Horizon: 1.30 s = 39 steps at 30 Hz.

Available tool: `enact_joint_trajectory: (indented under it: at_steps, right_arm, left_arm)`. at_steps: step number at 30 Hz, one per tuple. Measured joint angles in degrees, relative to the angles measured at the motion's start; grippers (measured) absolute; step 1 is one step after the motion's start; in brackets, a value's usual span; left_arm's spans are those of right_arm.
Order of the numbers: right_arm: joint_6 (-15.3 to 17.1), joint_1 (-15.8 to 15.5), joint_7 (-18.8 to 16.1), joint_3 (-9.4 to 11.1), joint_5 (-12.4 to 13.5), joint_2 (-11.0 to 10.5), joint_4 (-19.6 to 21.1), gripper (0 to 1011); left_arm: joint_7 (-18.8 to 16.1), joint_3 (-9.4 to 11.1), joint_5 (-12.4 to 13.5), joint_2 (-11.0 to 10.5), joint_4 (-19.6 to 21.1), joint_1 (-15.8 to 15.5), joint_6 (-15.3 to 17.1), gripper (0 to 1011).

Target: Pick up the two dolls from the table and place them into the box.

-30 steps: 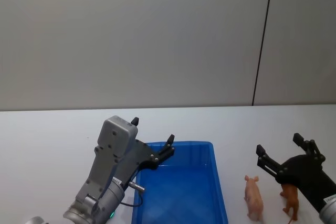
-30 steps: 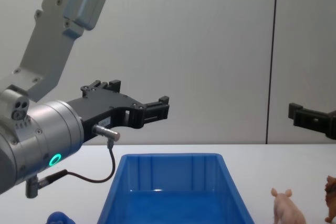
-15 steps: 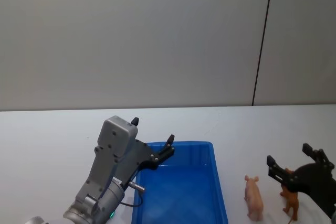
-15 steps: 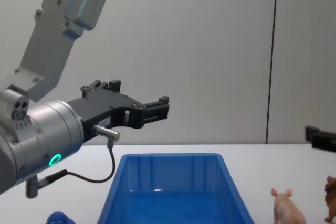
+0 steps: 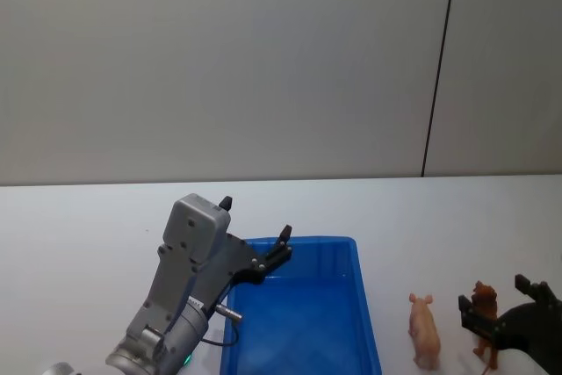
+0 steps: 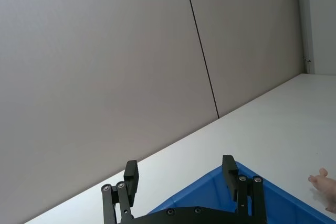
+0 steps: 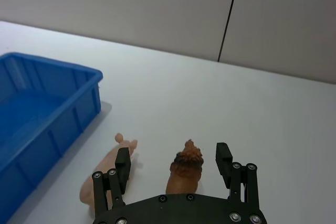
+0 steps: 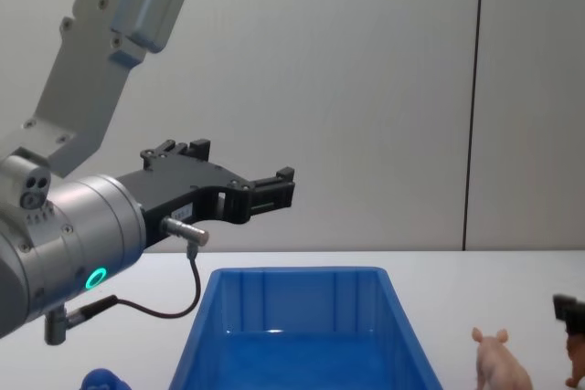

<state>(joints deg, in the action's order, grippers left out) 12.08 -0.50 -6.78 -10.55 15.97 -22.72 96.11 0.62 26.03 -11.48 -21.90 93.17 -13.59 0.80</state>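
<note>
My right gripper [image 5: 492,292] is low over the table [image 5: 88,234] at the right side of the head view. Its fingers are spread wide, one on each side of the reddish-brown shaggy animal [image 5: 484,296]. In the right wrist view, the gripper [image 7: 173,150] frames the animal [image 7: 186,169], with bare gaps between the figurine and each finger, so nothing is grasped. The fingertips sit several centimetres above the tabletop. The brown animal stands upright on the table, well to the right of the blue box [image 5: 303,241]. The pink pig [image 5: 425,331] stands between the two, just beside the brown animal and outside the gripper's span. From the chest camera, the pig [image 8: 498,367] shows near the bottom edge with its head up. The brown animal [image 8: 576,353] is at the right border, partly behind a dark finger. My left gripper [image 5: 255,217] is held in the air over the far left corner of the box. It sits well above the rim [image 8: 302,271] in the chest view, its fingers parted and holding nothing. A small rounded blue thing [image 8: 101,379] sits on the table left of the box.
</note>
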Motion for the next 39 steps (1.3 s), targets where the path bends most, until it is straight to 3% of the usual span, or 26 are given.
enact_joint_trajectory:
  at_steps: [12, 22, 27, 39]
  right_arm:
    - [3.56, 1.84, -0.49, -0.43, -0.84, 1.07, -4.32, 1001]
    - [6.2, 3.11, -1.08, -0.47, 0.59, 1.88, -7.3, 994]
    - [7.19, 3.55, -1.48, -0.41, 1.47, 2.18, -8.41, 903]
    - [8.08, 4.0, -2.27, -0.24, 3.08, 2.57, -9.76, 534]
  left_arm:
    - [0.0, 0.0, 0.0, 0.0, 0.0, 0.0, 0.0, 1003]
    - [0.0, 0.0, 0.0, 0.0, 0.0, 0.0, 0.0, 1003]
    - [0.0, 0.0, 0.0, 0.0, 0.0, 0.0, 0.0, 1003]
    - [0.0, -0.01, 0.0, 0.0, 0.0, 0.0, 0.0, 1003]
